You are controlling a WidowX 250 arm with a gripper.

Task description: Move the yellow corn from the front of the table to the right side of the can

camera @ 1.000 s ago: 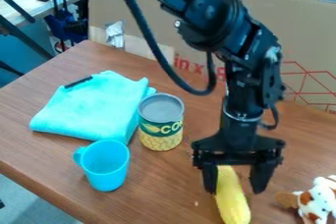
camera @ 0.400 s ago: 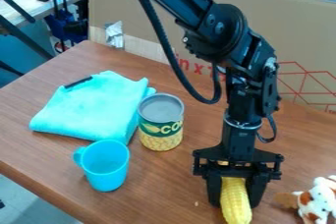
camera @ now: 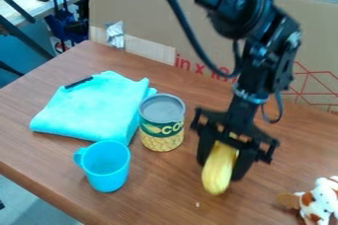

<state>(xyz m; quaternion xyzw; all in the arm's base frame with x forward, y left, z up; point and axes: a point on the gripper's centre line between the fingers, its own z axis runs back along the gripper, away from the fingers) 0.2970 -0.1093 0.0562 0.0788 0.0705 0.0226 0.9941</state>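
- I am pinching a yellow corn cob [camera: 216, 175] between the two fingers of my black pincer [camera: 222, 169], to the right of the corn can [camera: 161, 135] in the view and nearer the camera.
- A turquoise cup [camera: 107, 170] is standing just beside the can, toward the camera and the view's left edge.
- A folded turquoise cloth [camera: 92, 110] is lying left of the can, carrying a slim black object [camera: 78, 82].
- A brown-and-white plush animal [camera: 321, 203] is resting well apart from the can, toward the view's lower right corner.
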